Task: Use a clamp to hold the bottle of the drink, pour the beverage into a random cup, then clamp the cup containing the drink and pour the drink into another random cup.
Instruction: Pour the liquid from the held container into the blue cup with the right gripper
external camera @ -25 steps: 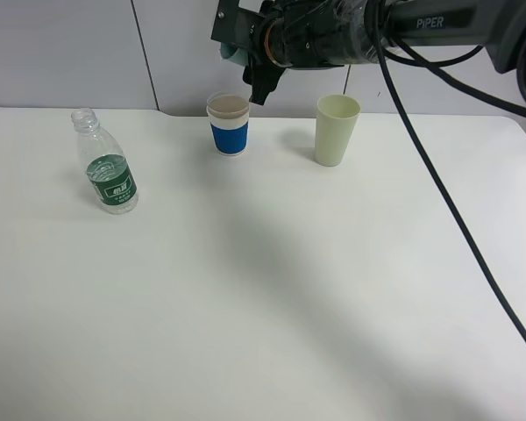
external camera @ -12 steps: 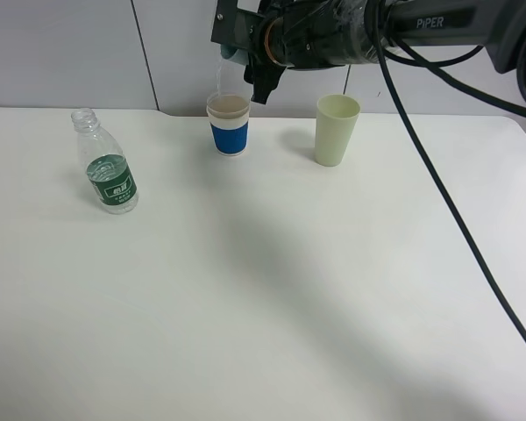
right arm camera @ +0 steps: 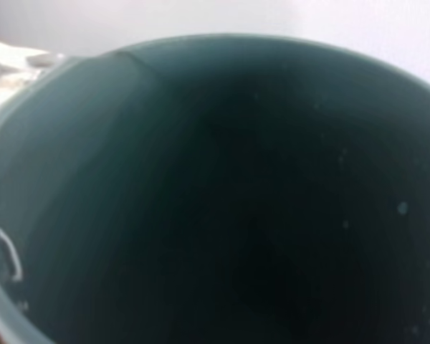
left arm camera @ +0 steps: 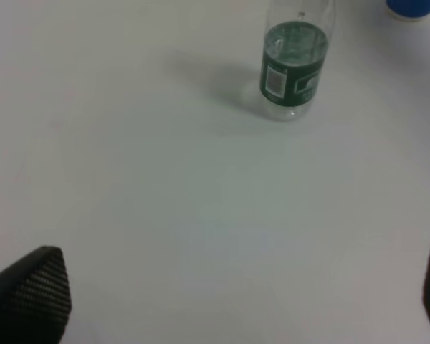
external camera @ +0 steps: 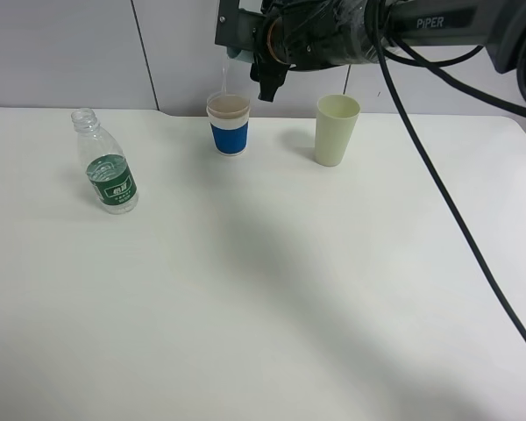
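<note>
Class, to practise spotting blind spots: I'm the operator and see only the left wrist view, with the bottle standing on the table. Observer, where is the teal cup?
Observer: The right gripper holds the teal cup tipped above the white cup with the blue sleeve.
Operator: Is it pouring?
Observer: A faint clear stream seems to fall into the white cup.
Operator: Any other cup?
Observer: A pale green cup stands upright, apart, beside the white cup.

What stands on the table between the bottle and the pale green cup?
The white cup with a blue sleeve stands there, with bare table on both sides; the exterior high view shows it.
</note>
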